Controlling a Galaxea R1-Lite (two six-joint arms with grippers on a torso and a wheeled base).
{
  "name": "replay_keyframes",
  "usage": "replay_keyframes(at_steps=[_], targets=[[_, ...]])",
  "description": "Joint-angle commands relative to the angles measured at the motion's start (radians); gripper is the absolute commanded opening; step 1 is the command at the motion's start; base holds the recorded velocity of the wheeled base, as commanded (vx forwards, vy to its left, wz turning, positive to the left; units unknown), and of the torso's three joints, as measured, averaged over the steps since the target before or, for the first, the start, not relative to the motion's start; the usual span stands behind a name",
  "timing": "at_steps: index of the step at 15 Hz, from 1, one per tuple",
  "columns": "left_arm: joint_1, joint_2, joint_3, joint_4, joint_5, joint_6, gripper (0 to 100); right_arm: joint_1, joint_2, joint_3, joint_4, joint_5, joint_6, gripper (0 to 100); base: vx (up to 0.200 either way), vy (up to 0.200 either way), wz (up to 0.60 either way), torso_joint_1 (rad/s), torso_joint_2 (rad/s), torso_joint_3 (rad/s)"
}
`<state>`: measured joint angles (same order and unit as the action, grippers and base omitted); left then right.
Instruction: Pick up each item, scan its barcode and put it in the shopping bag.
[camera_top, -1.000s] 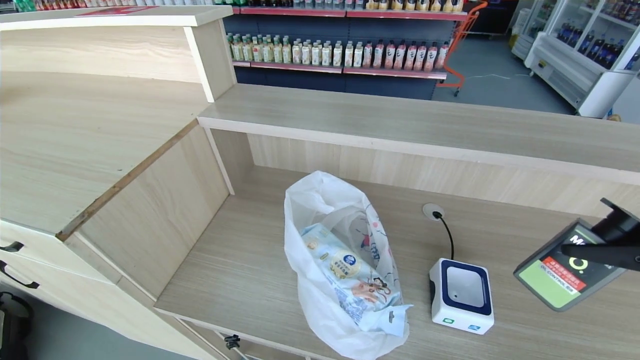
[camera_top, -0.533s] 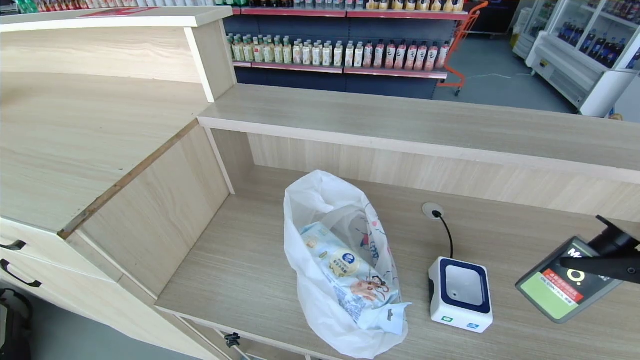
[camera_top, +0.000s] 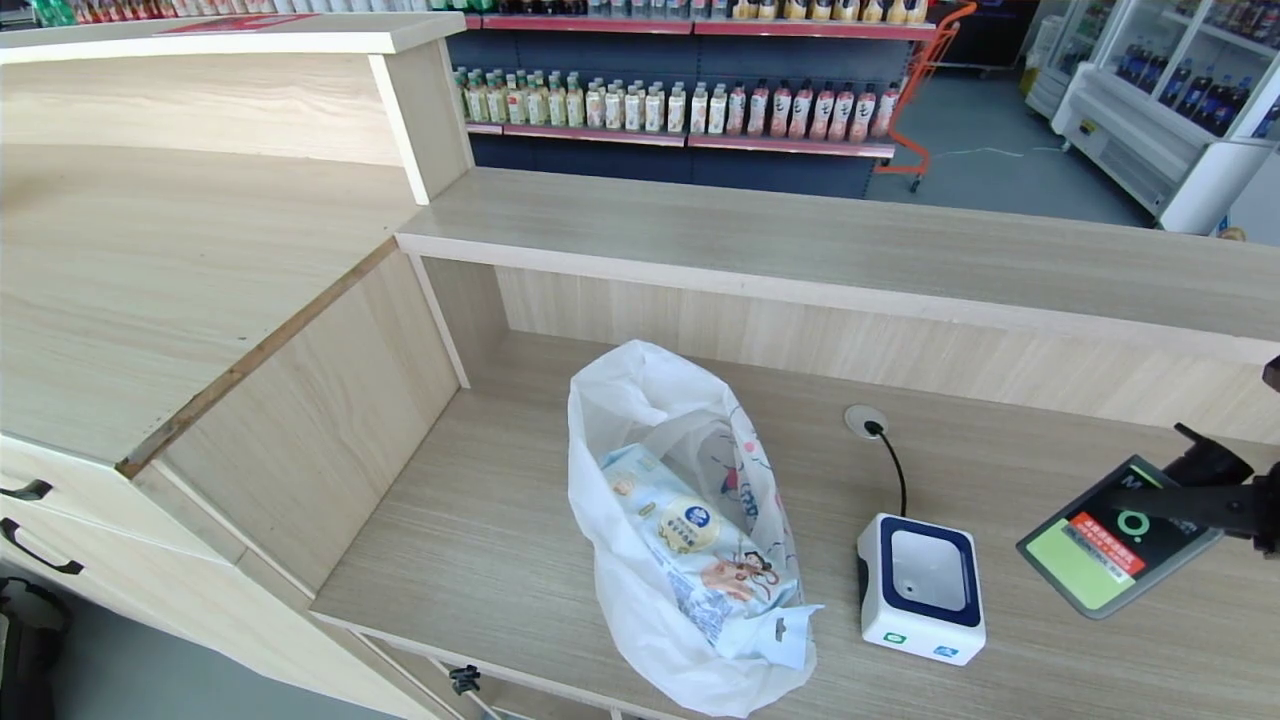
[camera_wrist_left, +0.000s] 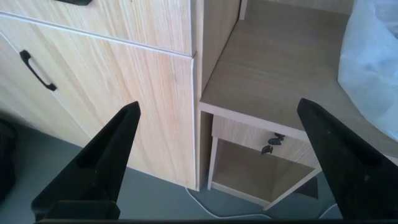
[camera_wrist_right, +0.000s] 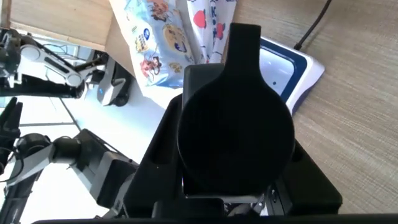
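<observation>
My right gripper (camera_top: 1205, 497) is shut on a flat black tube with a green and red label (camera_top: 1100, 545), held above the counter to the right of the scanner (camera_top: 922, 588). In the right wrist view the tube's dark back (camera_wrist_right: 236, 130) covers part of the scanner (camera_wrist_right: 295, 62). The white shopping bag (camera_top: 640, 420) stands open left of the scanner, with a blue and white packet (camera_top: 690, 540) inside. My left gripper (camera_wrist_left: 219, 104) hangs open and holds nothing, low in front of the counter's left end.
The scanner's black cable (camera_top: 893, 465) runs to a round port in the counter (camera_top: 480, 540). A raised ledge (camera_top: 800, 240) runs along the back and a tall cabinet side (camera_top: 310, 420) walls the left. Drawers (camera_wrist_left: 99, 68) with black handles are below.
My right gripper has carried the tube slightly lower and leftward, nearer the scanner, and its label now lies flatter. The bag and scanner have not moved.
</observation>
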<state>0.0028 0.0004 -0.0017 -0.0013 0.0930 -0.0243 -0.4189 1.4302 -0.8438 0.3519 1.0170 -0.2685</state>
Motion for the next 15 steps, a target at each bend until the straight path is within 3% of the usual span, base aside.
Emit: replay_keyframes(at_steps=[1,15], targets=[[0.0,0.0,0.002,0.0,-0.001,0.0,100,0.002,0.084,-0.004,-0.042,0.0,-0.001,0,0.0,0.0,0.0,0.0,0.0,0.0],[0.0,0.0,0.0,0.0,0.001,0.0,100,0.019,0.076,0.022,-0.041,0.0,-0.003,0,0.0,0.0,0.0,0.0,0.0,0.0]])
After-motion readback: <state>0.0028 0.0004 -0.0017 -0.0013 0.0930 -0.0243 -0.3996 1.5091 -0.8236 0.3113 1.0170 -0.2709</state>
